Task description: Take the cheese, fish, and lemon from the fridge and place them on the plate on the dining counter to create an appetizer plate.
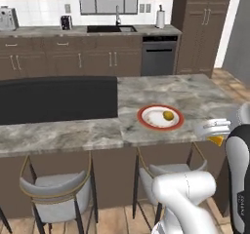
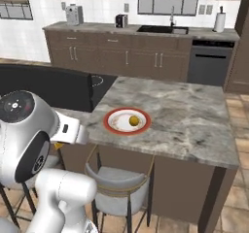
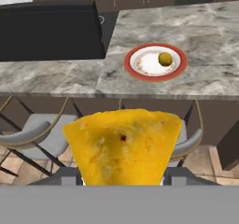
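On dining counter: plate holds lemon; end effector grips cheese.

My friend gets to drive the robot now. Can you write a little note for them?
Gripper: shut on the cheese, held short of the dining counter.
Lemon: already on the plate.
Fish: not seen here.
Done: lemon plated, cheese picked up.
Left: set the cheese on the plate, then fetch the fish.
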Robot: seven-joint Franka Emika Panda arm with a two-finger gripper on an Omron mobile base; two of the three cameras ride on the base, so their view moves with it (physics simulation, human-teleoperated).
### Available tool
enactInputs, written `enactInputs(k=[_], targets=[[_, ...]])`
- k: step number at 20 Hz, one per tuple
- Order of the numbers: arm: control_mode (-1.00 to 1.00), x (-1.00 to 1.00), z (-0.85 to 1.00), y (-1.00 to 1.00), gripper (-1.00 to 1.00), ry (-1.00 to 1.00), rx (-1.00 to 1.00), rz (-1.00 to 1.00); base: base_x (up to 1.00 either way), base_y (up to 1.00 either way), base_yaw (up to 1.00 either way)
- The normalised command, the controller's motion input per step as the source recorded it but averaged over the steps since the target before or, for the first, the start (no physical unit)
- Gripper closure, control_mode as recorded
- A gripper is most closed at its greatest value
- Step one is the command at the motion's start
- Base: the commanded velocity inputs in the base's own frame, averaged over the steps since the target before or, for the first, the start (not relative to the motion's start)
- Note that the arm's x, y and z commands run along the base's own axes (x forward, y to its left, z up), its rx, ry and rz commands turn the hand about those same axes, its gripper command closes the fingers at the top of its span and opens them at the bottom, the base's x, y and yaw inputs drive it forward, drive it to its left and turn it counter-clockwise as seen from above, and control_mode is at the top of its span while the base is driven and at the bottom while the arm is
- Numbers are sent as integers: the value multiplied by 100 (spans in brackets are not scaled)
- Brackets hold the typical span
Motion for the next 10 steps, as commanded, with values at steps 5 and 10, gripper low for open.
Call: enactInputs(k=[5,10], targets=[[100,0,0,0,100,0,0,0,93,0,44],[100,0,0,0,100,0,0,0,65,0,42]])
